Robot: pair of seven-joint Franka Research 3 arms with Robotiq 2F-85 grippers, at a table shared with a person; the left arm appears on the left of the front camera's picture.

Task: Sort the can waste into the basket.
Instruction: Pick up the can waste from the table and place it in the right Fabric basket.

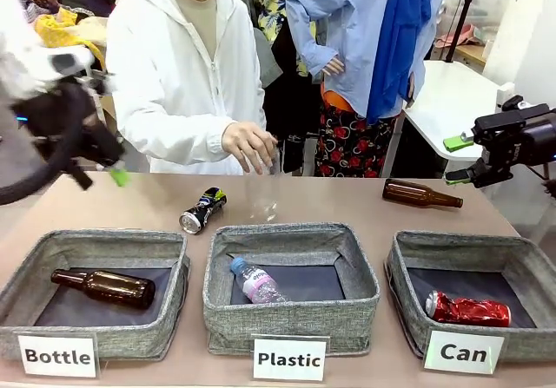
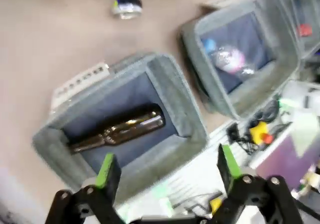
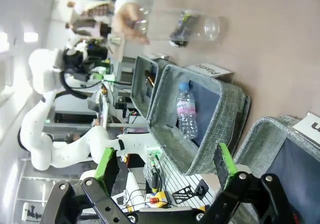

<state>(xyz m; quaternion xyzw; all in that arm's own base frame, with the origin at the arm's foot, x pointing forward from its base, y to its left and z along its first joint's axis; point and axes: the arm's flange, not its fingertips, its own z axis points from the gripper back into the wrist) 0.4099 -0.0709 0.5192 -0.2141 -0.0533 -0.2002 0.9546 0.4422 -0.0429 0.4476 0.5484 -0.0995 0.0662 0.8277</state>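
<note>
- Your left gripper (image 2: 167, 166) is spread wide, with nothing between its green pads. In its wrist view it hangs above the Bottle basket (image 2: 170, 78), where a brown bottle (image 2: 120, 130) lies on the dark lining.
- Your right gripper (image 1: 458, 159) is also wide open and empty. It is held in the air off the right side of the table (image 1: 347, 199), beyond the far right corner of the Can basket (image 1: 408, 275).
- The red can (image 1: 469, 310), crushed, already lies on its side inside the Can basket, close to the front wall.
- The black-and-blue can (image 1: 202, 210) lies on its side on the bare table. It sits behind the gap between the Bottle basket and the Plastic basket (image 1: 291, 314) and touches neither. One silver end faces your side.
- The Plastic basket holds a plastic bottle (image 1: 256, 282) with a blue cap, lying flat on the lining.
- A second brown bottle (image 1: 421, 195) lies on the table behind the Can basket, with its neck pointing to the right.
- The person's hand (image 1: 250, 145) is over the far side of the table, just beyond the black-and-blue can. In the right wrist view it is at one end of a clear bottle (image 3: 185, 26) upright beside that can. You cannot tell whether the fingers actually grip it.
</note>
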